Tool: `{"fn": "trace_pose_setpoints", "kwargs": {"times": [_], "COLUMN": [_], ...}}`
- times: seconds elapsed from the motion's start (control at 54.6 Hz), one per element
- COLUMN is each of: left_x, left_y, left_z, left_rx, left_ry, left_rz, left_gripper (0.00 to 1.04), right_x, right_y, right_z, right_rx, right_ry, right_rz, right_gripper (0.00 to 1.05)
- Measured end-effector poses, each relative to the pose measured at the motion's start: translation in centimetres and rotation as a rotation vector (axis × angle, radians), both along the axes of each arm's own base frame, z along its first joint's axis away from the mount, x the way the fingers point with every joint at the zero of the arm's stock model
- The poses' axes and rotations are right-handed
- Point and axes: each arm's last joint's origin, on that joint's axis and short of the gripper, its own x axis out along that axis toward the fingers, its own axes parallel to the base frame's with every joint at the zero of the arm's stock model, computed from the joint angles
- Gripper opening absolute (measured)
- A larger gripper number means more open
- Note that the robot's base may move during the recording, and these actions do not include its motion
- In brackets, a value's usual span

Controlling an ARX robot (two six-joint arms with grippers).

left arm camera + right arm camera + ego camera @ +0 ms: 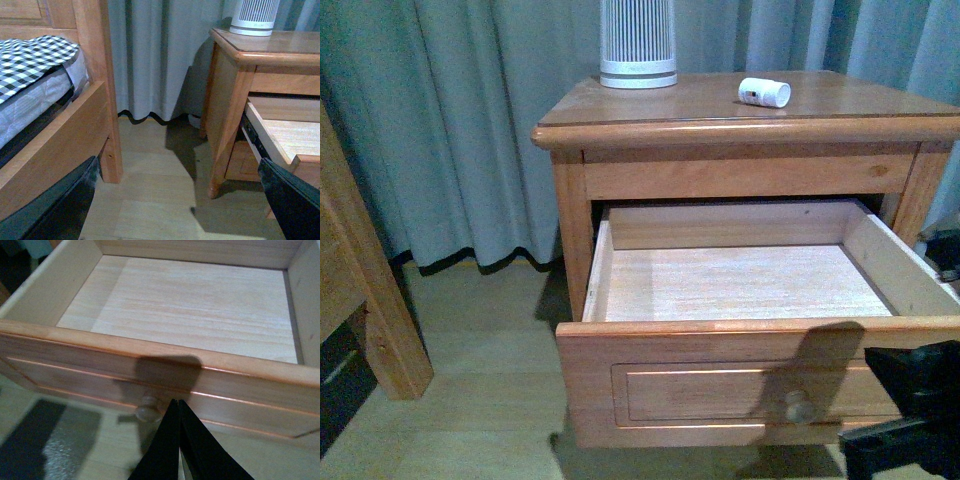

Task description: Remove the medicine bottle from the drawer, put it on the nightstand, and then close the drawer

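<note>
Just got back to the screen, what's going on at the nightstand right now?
The medicine bottle lies on its side on top of the nightstand, apart from a white ribbed device. The drawer is pulled open and empty. The right gripper, shut and holding nothing, sits just in front of the drawer's knob. The left gripper is open and off to the side. Only closing the drawer remains.

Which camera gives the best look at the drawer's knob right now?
The right wrist view: the knob sits close up on the drawer front, just beside the shut right claw. The front view shows it smaller, in shadow. The left wrist view shows only the drawer's side, no knob.
</note>
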Motion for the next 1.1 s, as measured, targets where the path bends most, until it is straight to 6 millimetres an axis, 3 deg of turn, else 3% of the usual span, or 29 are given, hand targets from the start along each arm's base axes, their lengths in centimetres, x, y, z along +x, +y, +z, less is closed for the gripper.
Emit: {"fn": "trace_pose_setpoints", "kwargs": {"times": [0.146, 0.329, 0.805, 1.098], "left_x": [0.0, 0.0, 0.0, 0.0], "left_y": [0.0, 0.0, 0.0, 0.0], "left_z": [0.0, 0.0, 0.0, 0.0], "left_rx": [0.000, 0.000, 0.000, 0.000], "left_ry": [0.000, 0.000, 0.000, 0.000], "left_rz": [0.000, 0.000, 0.000, 0.000], "left_gripper": [0.98, 0.98, 0.98, 0.98], "right_x": [3.0, 7.2, 15.8, 20.3], "right_y": [-0.2, -1.1, -2.7, -3.9], "right_z": [-3.5, -6.2, -6.4, -4.7], "right_rx": [-0.079, -0.157, -0.285, -0.336], "right_ry": [0.016, 0.032, -0.037, -0.120], "right_rz": [-0.025, -0.063, -0.089, -0.070], "right_gripper": [0.03, 0.03, 0.03, 0.03]}}
